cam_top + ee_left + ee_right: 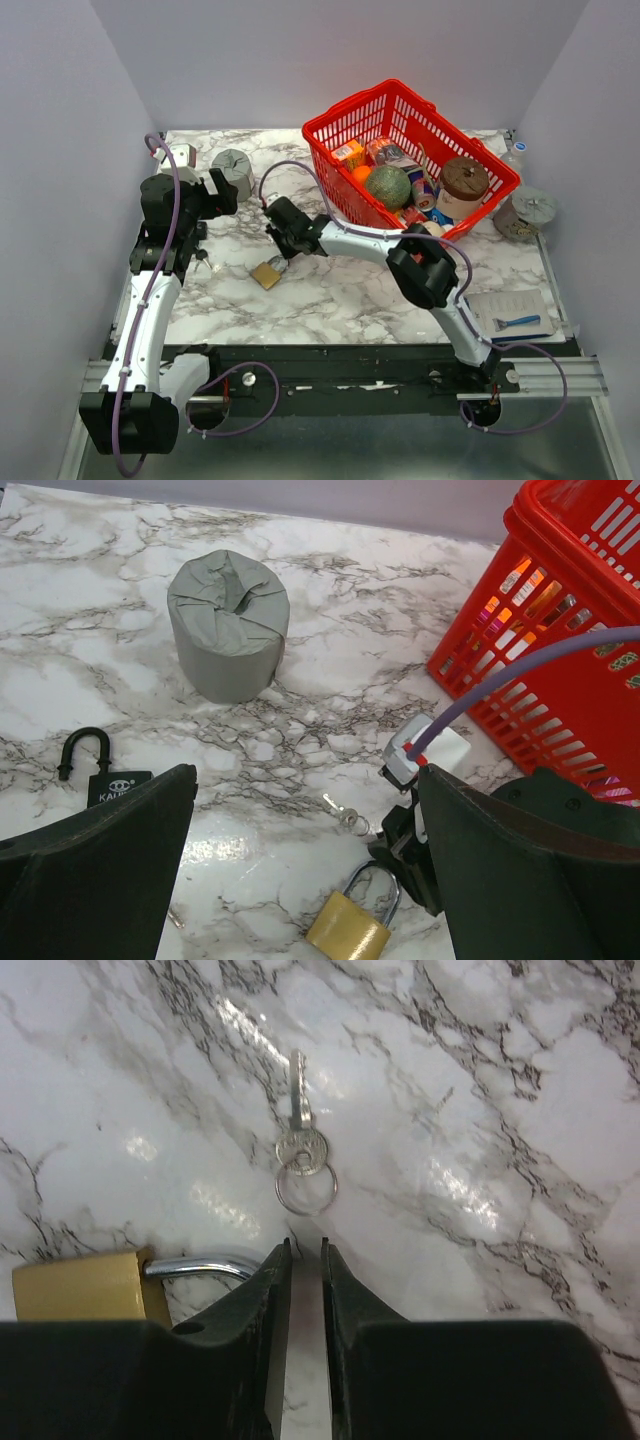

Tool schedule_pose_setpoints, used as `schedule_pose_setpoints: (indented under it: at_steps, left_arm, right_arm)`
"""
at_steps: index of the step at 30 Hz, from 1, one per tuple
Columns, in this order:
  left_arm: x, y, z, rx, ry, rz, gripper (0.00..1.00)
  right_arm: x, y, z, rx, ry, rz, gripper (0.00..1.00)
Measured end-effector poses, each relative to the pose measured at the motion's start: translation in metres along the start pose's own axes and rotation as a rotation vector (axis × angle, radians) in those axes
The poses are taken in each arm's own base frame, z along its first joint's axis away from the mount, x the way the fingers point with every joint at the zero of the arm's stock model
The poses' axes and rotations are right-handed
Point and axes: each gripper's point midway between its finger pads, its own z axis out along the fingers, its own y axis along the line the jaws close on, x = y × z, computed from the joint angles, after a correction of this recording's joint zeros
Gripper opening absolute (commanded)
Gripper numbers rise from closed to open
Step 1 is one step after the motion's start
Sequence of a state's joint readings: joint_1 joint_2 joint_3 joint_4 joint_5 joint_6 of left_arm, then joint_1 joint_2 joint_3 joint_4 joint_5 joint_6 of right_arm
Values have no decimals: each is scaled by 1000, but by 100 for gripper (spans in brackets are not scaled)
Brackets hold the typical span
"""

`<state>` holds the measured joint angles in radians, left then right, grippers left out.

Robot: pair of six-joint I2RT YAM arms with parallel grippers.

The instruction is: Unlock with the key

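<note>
Ahead of the right gripper [305, 1247], right wrist view: the key [300, 1120] lies flat on the marble table [480, 1110] just beyond the fingertips, blade pointing away, its ring [306, 1190] nearest the tips yet apart from them.
Right jaws: almost together, only a thin slit of marble between them, clamped on nothing.
Key's make: silvery metal, round head, slim blade, thin wire ring.
Brass padlock [78, 1285]: a yellow block at the view's left, its steel shackle reaching the side of the nearer finger.
Left gripper [305, 775], left wrist view: jaws spread wide and empty, dark fingers filling both lower corners.
Key, same view: on the marble, seen between those fingers, just left of the right gripper's nose and beyond the brass padlock.
Black padlock [100, 775]: at the left, partly hidden behind one finger, its hooked shackle showing.
Grey roll [228, 630]: squat wrapped cylinder with a crumpled top, standing farther back.
Basket [560, 630]: red plastic lattice at the right edge.
Table, top view: glossy white marble pattern with dark veins, plain pale walls [60, 100] on three sides.
Key, top view: too small to make out; the right gripper's tip sits beside the brass padlock, left of the table's middle.
</note>
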<state>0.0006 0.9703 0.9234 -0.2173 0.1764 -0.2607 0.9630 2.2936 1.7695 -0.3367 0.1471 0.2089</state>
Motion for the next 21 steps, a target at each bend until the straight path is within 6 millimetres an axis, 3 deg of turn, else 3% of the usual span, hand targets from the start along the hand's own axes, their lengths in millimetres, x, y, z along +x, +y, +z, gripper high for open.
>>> schedule_pose_setpoints:
  at_steps: [7,12,17,21]
  left_arm:
    - [0,0,0,1,0,-2,99]
    - [0,-2,0,13,2,-5,99]
    - [0,-3,0,17,1,-6,99]
    - [-1,-3,0,18,-3,-6,99]
  right_arm:
    - [32,-13,-27,23,37,7,26]
    - [49,-19,-44,34,70,10,39]
    - [38,-14,-47,8,61,20,60]
    - [-11,-1,-42,-38,-33,37,72]
